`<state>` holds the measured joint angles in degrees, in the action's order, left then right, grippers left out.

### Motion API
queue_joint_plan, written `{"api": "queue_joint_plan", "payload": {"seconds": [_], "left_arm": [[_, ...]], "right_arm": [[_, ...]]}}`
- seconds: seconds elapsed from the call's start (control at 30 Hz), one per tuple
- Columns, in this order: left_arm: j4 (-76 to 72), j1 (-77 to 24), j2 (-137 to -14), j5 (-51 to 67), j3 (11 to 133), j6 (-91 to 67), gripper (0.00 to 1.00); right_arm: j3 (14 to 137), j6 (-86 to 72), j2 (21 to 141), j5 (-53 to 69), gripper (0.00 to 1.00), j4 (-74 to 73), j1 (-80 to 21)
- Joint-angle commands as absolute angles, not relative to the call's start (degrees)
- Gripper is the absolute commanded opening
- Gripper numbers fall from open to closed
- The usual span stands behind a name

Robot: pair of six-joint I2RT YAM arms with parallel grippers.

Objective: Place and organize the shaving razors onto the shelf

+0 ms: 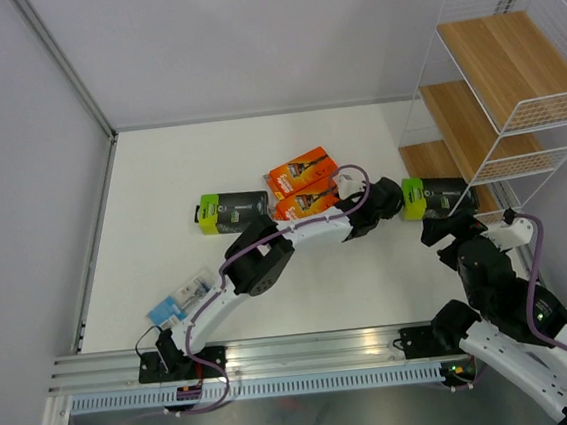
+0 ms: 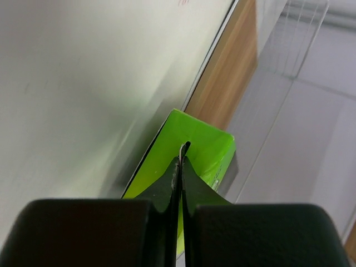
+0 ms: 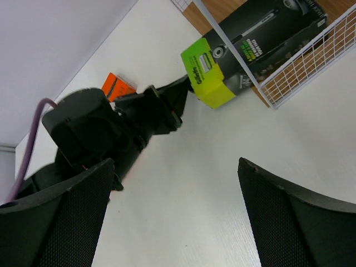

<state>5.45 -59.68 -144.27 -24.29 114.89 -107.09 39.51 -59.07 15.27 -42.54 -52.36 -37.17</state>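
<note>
meanwhile, left gripper (image 2: 181, 164) shut and empty against lime-ended razor pack (image 1: 448, 194); right gripper (image 3: 173, 167) wide, empty

A robotics lab test cell. A white desk (image 1: 372, 294) sits boxed in by plain pale panel walls (image 1: 247, 45) that meet at metal corner posts (image 1: 62, 63). Along the near edge runs a slotted aluminium rail (image 1: 307, 353) — the left arm (image 1: 258, 260) and right arm (image 1: 497, 287), both white-and-black robot arms, are bolted there, with purple cables (image 1: 350, 168) looping off them. The goods are staged props — a wire shelf (image 1: 495, 57) and boxed razor packs (image 1: 300, 171).
</note>
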Motion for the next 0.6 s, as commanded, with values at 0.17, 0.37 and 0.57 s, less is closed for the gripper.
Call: {"api": "queue_joint_plan", "payload": {"seconds": [0.17,0.37,0.57], "left_arm": [[-15.5,-63.7,-136.3,-28.1,102.1,-101.4,0.02],[-18.5,-65.6,-138.8,-27.7,105.0,-96.2,0.02],[-19.3,-65.7,-141.5,-25.0,107.2,-95.3,0.02]], "right_arm": [[48.8,-64.2,16.3,-46.1,0.98,-57.6,-37.2],[50.9,-59.9,18.7,-44.5,0.98,-57.0,-37.2],[50.4,-58.7,17.8,-43.6,0.98,-56.7,-37.2]]}}
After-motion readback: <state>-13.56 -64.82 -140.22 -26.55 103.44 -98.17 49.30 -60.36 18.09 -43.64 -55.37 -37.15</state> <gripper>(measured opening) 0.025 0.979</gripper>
